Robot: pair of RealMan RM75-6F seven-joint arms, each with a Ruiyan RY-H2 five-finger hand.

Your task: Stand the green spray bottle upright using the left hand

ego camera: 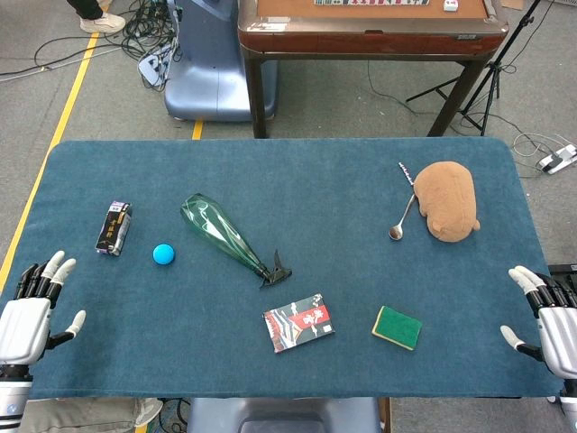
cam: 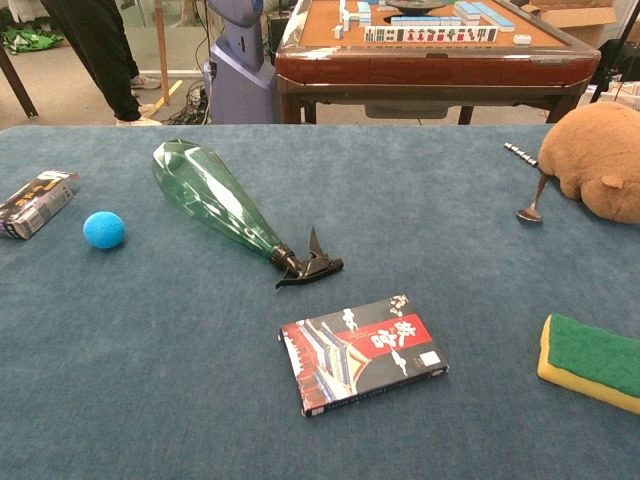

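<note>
Presently: left hand (ego camera: 32, 311) at the near left table (ego camera: 361, 189) edge, fingers apart, holding nothing; right hand (ego camera: 550, 311) likewise, far from the bottle. Green spray bottle (ego camera: 221, 233) lies flat mid-table, black nozzle toward the card box (ego camera: 298, 322). Advice: grasp the wide body, pivot onto its base. Blue ball (ego camera: 163, 254) and dark packet (ego camera: 114, 227) sit between hand and bottle; room beyond looks open.

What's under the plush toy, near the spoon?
The plush toy lies on the blue table. The spoon lies beside it, its handle end running toward the toy's edge. Whatever is beneath the toy is covered; neither view shows it.
</note>
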